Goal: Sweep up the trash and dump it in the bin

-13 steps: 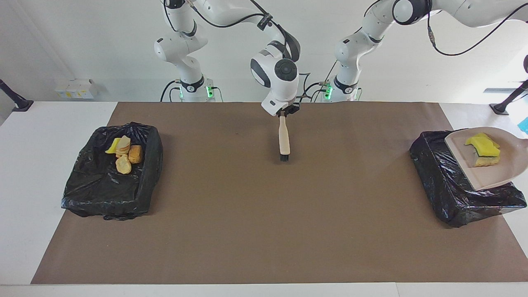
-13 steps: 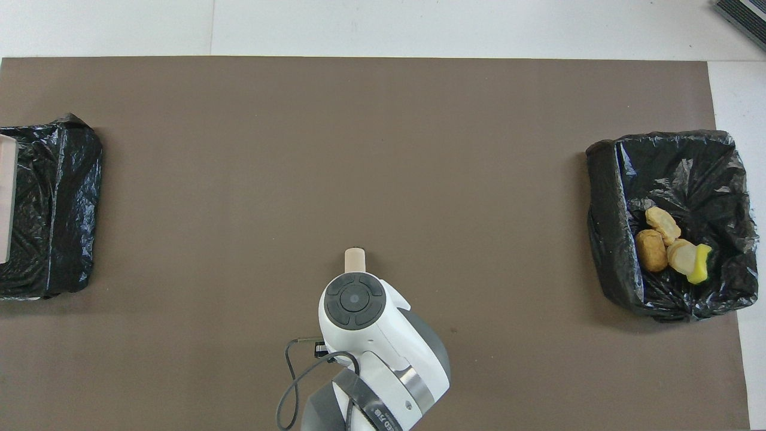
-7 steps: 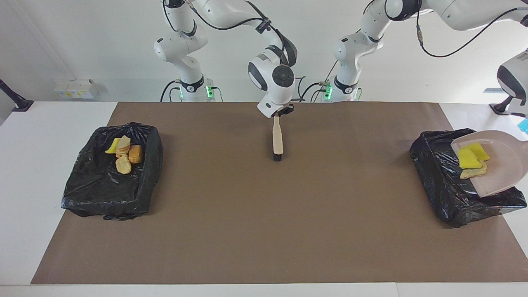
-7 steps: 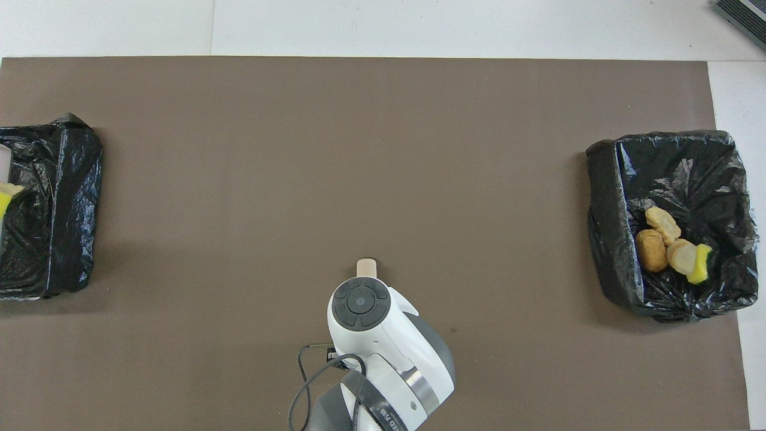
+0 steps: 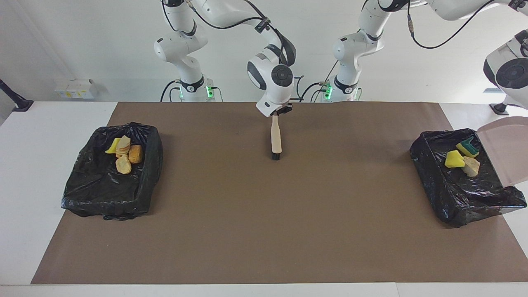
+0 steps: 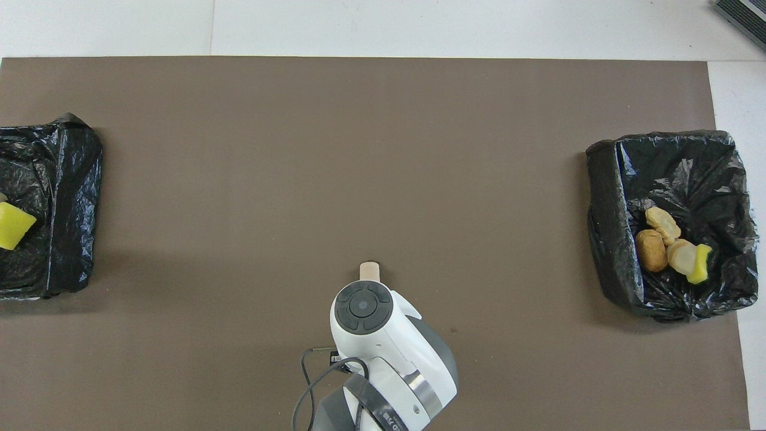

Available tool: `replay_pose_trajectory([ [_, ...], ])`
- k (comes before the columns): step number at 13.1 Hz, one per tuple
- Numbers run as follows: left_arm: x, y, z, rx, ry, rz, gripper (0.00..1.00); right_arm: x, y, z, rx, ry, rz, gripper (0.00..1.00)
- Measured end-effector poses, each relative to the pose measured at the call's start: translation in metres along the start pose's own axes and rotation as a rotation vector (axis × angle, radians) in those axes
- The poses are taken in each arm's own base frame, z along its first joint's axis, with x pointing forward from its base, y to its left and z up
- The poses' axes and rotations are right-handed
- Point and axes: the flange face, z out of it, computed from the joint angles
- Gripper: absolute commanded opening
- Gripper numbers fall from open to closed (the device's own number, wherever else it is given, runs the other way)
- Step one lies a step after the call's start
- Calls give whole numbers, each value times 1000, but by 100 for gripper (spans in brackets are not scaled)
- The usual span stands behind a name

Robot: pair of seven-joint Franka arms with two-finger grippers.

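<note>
Seven to count among the trash (image 5: 453, 159): three chunks down in the black-lined bin (image 5: 462, 194) at the mat's (image 5: 264, 231) edge toward the left arm's end, four heaped in the other bin (image 5: 103, 189) at the edge toward the right arm's end.

Hard to see much of the left side. Cannot see the left gripper itself, cut off by the border of the facing view below the left arm's wrist (image 5: 509, 74). Partly closed, and must be on the handle of the beige dustpan (image 5: 505, 150), which hangs steeply tipped over its bin, partly cropped too. From overhead, only a slice of that bin and one yellow chunk; no dustpan there at all.

Right gripper (image 5: 279, 112) clamped on the top of the brush (image 5: 275, 138), over the middle of the mat's edge by the robots, bristles down. Cannot tell whether touching the mat. Mostly hidden under the arm from overhead.

Compared with a second ago: dustpan then flatter and loaded, now steep and emptied into the bin. Brush drawn slightly toward the robots' edge.
</note>
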Motion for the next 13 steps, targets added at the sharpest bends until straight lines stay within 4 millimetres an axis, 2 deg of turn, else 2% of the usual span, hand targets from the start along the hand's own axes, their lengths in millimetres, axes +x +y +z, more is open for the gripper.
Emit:
replay_pose_trajectory([
  [2, -13, 4, -21, 28, 13, -23, 0, 3, 1, -5, 10, 8, 4, 100],
  [3, -13, 4, -31, 39, 61, -51, 0, 7, 2, -16, 27, 22, 11, 100],
  [4, -10, 5, -39, 36, 133, -85, 0, 14, 6, -36, 51, 39, 24, 100],
  [5, -3, 5, -44, 25, 211, -118, 0, 23, 18, -66, 81, 54, 47, 100],
  [6, 5, 5, -46, 4, 286, -159, 0, 30, 38, -99, 108, 65, 79, 100],
  [8, 23, 8, -46, -71, 460, -280, 0, 43, 90, -165, 123, 111, 113, 100],
  [9, 34, 11, -44, -110, 563, -340, 0, 48, 116, -191, 96, 158, 97, 100],
  [11, 66, 19, -41, -202, 689, -445, 0, 62, 157, -219, 58, 230, 48, 100],
  [13, 107, 22, -58, -318, 762, -581, 0, 88, 221, -236, 48, 260, -28, 100],
])
